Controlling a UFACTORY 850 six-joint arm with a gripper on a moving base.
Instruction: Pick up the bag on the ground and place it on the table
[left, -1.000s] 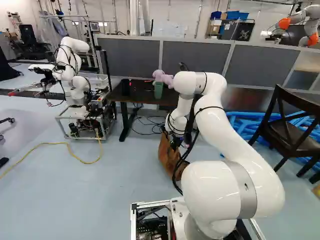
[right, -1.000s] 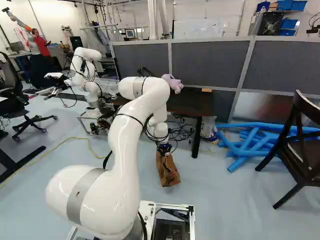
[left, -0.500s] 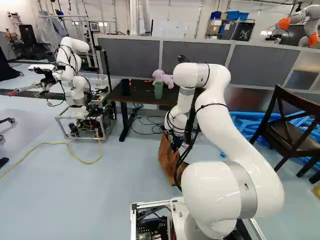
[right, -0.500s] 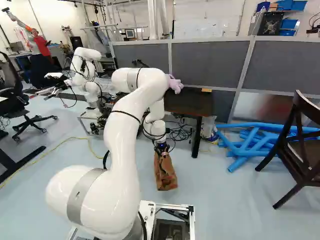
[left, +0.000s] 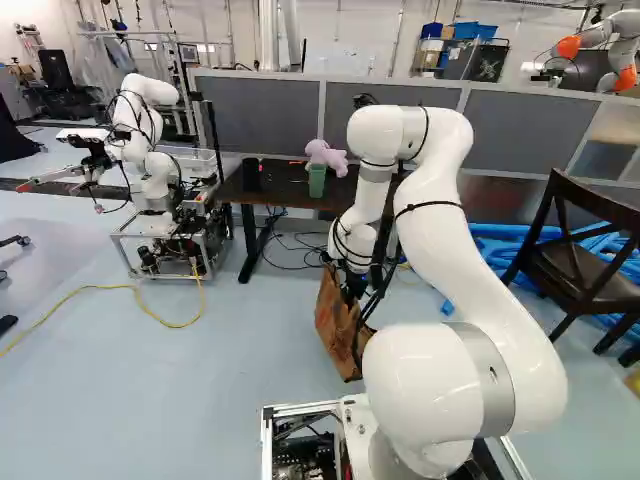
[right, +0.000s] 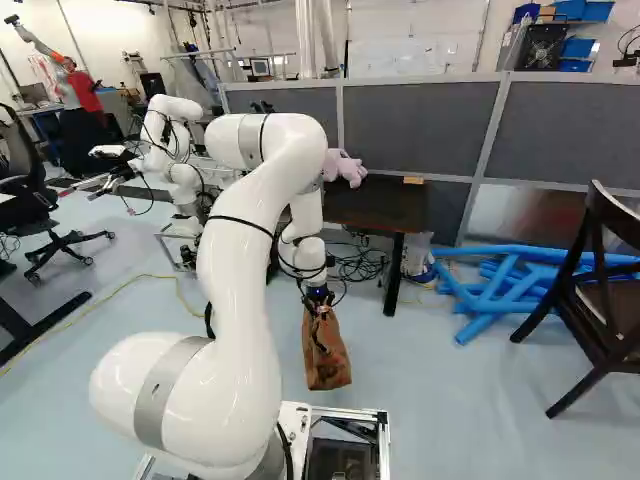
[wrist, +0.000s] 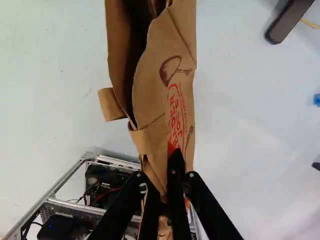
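Observation:
Near my base, my gripper (right: 319, 298) points down at the top of a brown paper bag (right: 327, 355) in the right base view. In the wrist view the gripper (wrist: 175, 162) is shut on the bag's paper, and the open mouth of the bag (wrist: 177, 47) extends ahead of the fingers. The bag (left: 334, 318) stands out below the wrist in the left base view, partly behind cables. Whether its bottom touches the floor I cannot tell. Beyond the arm is the dark table (right: 385, 205).
A purple plush toy (left: 326, 156) and a green container (left: 317, 181) are on the table. Another robot (left: 150, 150) is on the left. Blue tubes (right: 500, 290) and a dark chair (right: 590, 290) lie to the right. A grey partition (right: 420, 125) runs behind the table.
My arm's elbow has drawn back toward the base, and the bag has moved with the gripper, nearer the base. It now hangs straighter than before. The base has not moved.

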